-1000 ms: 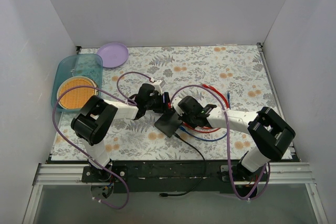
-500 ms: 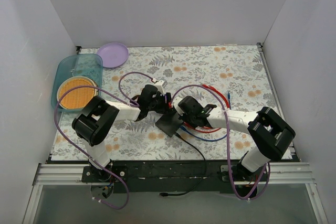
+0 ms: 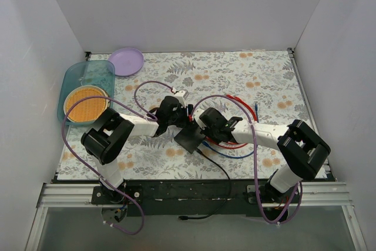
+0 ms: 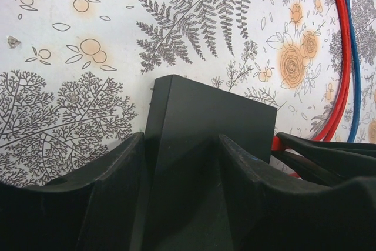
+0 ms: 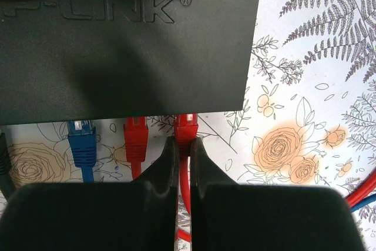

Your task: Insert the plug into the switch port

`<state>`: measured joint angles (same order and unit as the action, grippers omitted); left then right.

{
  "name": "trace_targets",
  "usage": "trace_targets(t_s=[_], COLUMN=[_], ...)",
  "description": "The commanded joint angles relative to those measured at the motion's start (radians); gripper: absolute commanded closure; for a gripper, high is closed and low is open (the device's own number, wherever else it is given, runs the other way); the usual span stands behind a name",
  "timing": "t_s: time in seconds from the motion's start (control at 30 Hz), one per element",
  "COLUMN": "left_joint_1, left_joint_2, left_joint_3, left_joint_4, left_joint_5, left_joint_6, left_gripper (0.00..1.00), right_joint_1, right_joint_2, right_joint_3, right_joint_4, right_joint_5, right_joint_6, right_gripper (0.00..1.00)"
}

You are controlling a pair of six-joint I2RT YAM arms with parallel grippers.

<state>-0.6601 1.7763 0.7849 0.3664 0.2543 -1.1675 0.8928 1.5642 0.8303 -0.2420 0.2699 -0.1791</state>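
The switch [image 3: 189, 138], a flat black box, lies on the flowered mat between both grippers. In the left wrist view my left gripper [image 4: 181, 145] hangs over its plain top [image 4: 211, 116] with the jaws apart, the left finger at its left edge and the right finger above its top. My right gripper [image 5: 182, 142] is shut on a red plug [image 5: 187, 129] whose tip meets the switch's port edge [image 5: 129, 45]. A second red plug [image 5: 136, 139] and a blue plug [image 5: 81, 142] sit in ports to its left.
Red and blue cables [image 3: 235, 142] loop right of the switch. A black cable [image 3: 214, 166] runs off the front edge. A teal bin with an orange disc [image 3: 87, 89] and a purple plate [image 3: 126, 61] stand at the far left. White walls enclose the mat.
My left gripper has crept a little to the right, further over the switch. The right gripper has stayed at the switch's port edge.
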Motion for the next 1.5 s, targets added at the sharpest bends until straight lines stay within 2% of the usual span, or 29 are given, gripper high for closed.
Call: trace_targets(t_s=[0.0,0.2,0.33,0.6,0.73,0.87,1.03,1.23,1.47], left_joint_1=[-0.134,-0.128,-0.113,-0.055,-0.026,0.014,0.059,0.076,0.077], left_joint_2=[-0.026,-0.037,-0.067,-0.158,-0.213,-0.287,-0.363,-0.436,-0.531], left_joint_3=[0.03,0.05,0.05,0.047,0.051,0.056,0.083,0.169,0.244], left_joint_4=[-0.032,-0.093,-0.144,-0.227,-0.277,-0.305,-0.349,-0.428,-0.501], left_joint_5=[0.252,0.157,0.074,-0.064,-0.124,-0.177,-0.207,-0.225,-0.221], left_joint_6=[-0.069,-0.066,-0.064,-0.055,-0.046,-0.026,0.005,0.052,0.097], left_gripper=[0.48,0.44,0.38,0.15,0.08,0.03,0.02,0.02,0.02], right_joint_1=[0.023,0.023,0.024,0.024,0.024,0.024,0.023,0.024,0.023], right_joint_2=[-0.035,-0.061,-0.087,-0.131,-0.132,-0.133,-0.167,-0.233,-0.366], right_joint_3=[0.115,0.083,0.05,-0.02,-0.039,-0.059,-0.069,-0.04,0.001], right_joint_4=[0.435,0.408,0.385,0.353,0.314,0.277,0.274,0.267,0.274], right_joint_5=[-0.084,-0.08,-0.08,-0.103,-0.113,-0.129,-0.115,-0.086,-0.049], right_joint_6=[0.021,0.03,0.046,0.075,0.075,0.076,0.079,0.087,0.11], right_gripper=[0.99,0.99,0.99,0.99,0.97,0.78,0.59,0.43,0.29])
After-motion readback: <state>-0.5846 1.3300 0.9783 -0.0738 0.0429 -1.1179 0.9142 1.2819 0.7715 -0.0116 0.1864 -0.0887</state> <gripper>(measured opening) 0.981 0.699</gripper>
